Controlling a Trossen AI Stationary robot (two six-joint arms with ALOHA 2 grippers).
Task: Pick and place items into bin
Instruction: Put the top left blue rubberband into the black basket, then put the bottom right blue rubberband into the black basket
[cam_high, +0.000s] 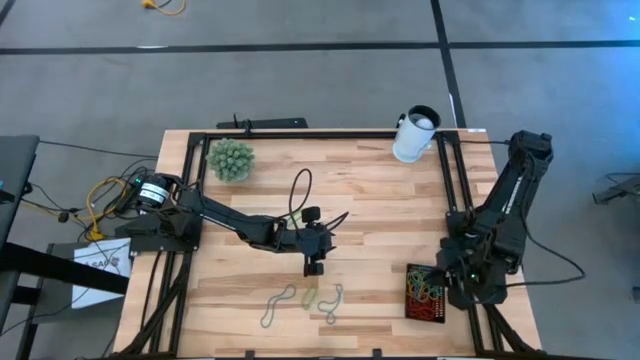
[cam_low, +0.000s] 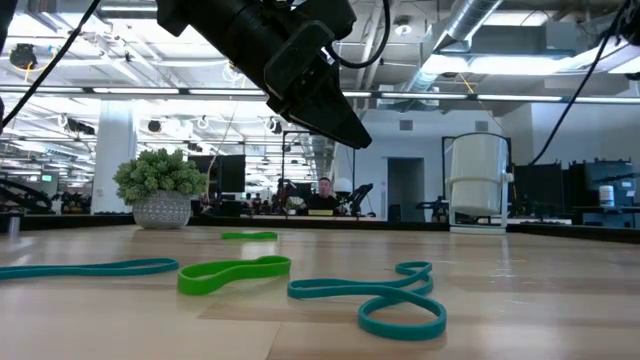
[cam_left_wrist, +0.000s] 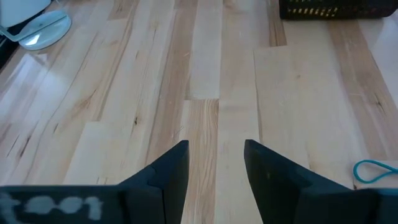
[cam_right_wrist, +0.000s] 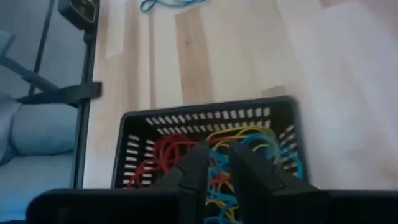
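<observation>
1. Light wooden slatted table (cam_high: 370, 200) fills the frame's middle.
2. Left gripper (cam_high: 314, 265), centre frame, hovers released, fingers parted and empty.
3. Right gripper (cam_right_wrist: 215, 163), lower right, hangs over the shallow black rectangular bin (cam_high: 425, 292), fingers slightly parted, empty.
4. Bin holds tangled red, yellow and blue rubber-band loops (cam_right_wrist: 217, 155).
5. Three green and teal loops (cam_high: 302, 300) lie lower centre.

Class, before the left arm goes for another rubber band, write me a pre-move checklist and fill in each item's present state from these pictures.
1. Left gripper open and empty: ok.
2. Bands left on the table: ok; a green band and teal bands lie near the front edge.
3. Left gripper above a band: not ok; only bare wood shows between its fingers.
4. Black bin in place: ok, already holding bands.
5. Right gripper clear of the bin: not ok; it hangs just over it.
</observation>
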